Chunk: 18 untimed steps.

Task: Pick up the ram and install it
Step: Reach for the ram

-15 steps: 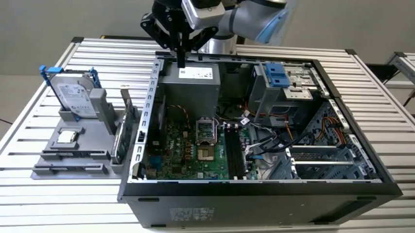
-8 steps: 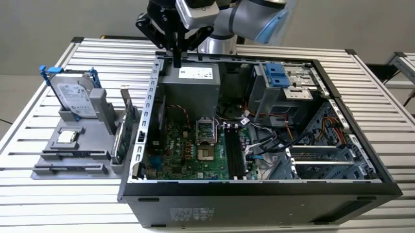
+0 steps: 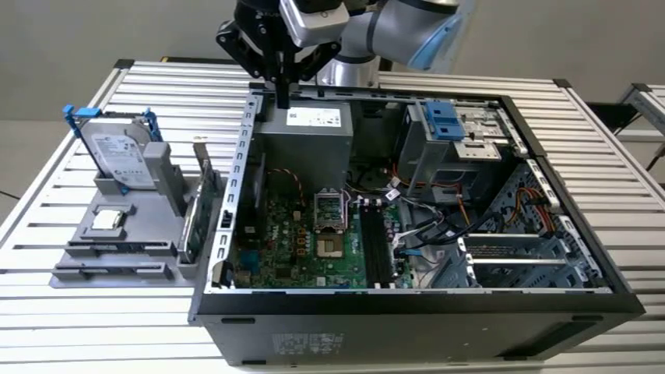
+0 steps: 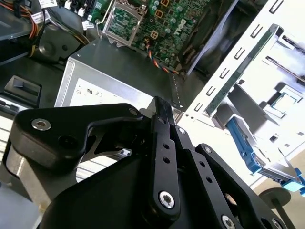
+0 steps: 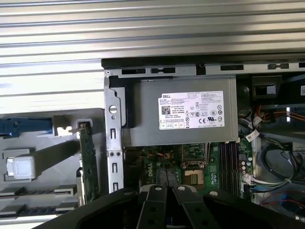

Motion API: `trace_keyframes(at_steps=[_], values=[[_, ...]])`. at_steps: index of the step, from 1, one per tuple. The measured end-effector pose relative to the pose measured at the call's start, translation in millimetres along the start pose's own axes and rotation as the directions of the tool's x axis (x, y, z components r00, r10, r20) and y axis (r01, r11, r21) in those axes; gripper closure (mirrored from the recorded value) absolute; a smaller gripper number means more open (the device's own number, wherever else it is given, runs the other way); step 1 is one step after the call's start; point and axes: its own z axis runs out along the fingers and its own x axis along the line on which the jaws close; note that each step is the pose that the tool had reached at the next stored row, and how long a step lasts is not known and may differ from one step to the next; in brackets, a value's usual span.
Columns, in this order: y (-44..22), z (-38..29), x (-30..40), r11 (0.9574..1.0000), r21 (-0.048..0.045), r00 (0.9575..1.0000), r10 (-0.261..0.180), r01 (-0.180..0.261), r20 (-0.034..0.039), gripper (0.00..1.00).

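Fingers (image 4: 164, 148) of your gripper (image 3: 282, 76) are pressed together on nothing, their thin dark tips pointing down; in the second wrist view nothing pokes out past the tips. You hold the empty gripper over the far corner of the computer case (image 3: 245, 164) at the exterior view's left, just above the power supply (image 3: 311, 132); the long black slots (image 3: 374, 245) on the motherboard (image 3: 296, 241) lie well apart from it; the green card (image 3: 204, 191) and hard drive (image 3: 120, 156) stand outside the case.
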Motion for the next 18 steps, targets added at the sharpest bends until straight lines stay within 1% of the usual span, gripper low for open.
trace_keyframes(at_steps=[18], values=[[-0.4,-0.1,5.0,1.0,0.0001,1.0,0.0,0.0,0.0,1.0]])
